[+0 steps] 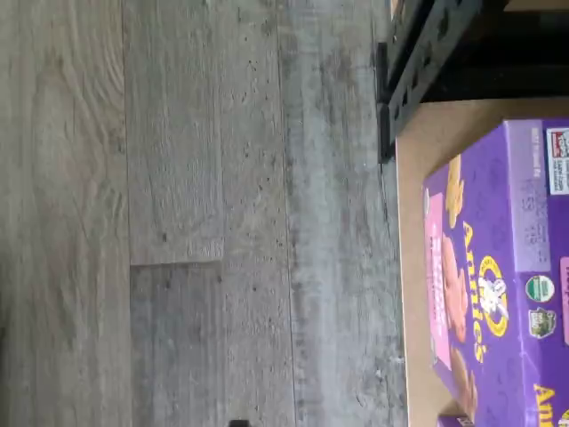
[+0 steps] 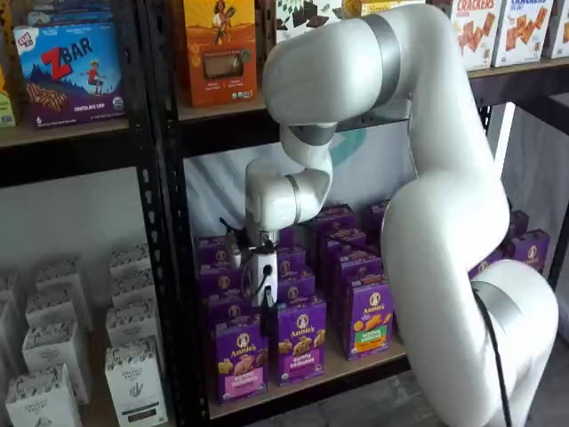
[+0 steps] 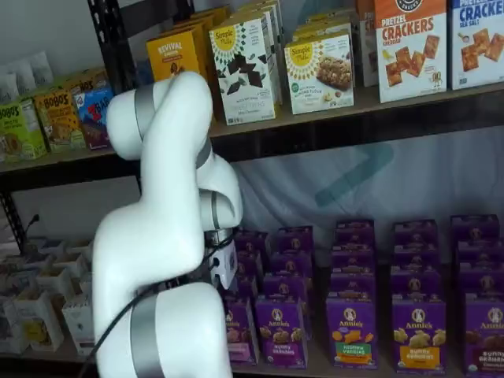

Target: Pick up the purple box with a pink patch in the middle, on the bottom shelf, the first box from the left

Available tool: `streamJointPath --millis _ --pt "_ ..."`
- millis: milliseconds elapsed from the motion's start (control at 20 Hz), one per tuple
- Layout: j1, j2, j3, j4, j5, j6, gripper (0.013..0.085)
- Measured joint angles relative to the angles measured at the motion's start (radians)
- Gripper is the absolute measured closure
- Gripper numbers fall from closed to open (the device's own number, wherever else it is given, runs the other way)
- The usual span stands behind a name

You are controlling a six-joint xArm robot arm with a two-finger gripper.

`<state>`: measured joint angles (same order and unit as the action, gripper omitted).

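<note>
The purple box (image 2: 238,360) with a pink band stands upright at the front left of the bottom shelf (image 2: 342,365). In a shelf view my arm half hides the purple box (image 3: 239,332). The wrist view shows the purple box (image 1: 498,285) close up on the tan board (image 1: 416,178), with its pink patch, bunny snacks and round logo. My gripper (image 2: 267,329) hangs just above and slightly right of the box, white body above, black fingers side-on with no gap to judge. In a shelf view only the gripper's white body (image 3: 224,265) shows beside the arm.
A purple carton with a yellow band (image 2: 300,342) and one with a green-and-orange front (image 2: 371,320) stand right of the target, with more purple cartons behind. A black upright (image 2: 169,267) stands left, with white cartons (image 2: 133,382) beyond it. Grey floorboards (image 1: 204,213) lie below.
</note>
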<state>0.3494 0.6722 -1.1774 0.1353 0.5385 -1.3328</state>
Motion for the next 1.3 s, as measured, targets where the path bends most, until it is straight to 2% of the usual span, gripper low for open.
streamJointPath --millis 150,450,600,1050,1300 --pt "-0.018 0.034 -0.058 -0.034 0.078 0.016 0.0130" --pt "-0.041 0.088 -0.118 -0.045 0.085 0.002 0.0130" --pt "-0.045 0.113 -0.144 -0.036 0.072 -0.011 0.0130" --pt "-0.039 0.180 -0.209 0.040 0.018 -0.072 0.0130" --pt "-0.031 0.211 -0.237 0.024 0.005 -0.051 0.0130"
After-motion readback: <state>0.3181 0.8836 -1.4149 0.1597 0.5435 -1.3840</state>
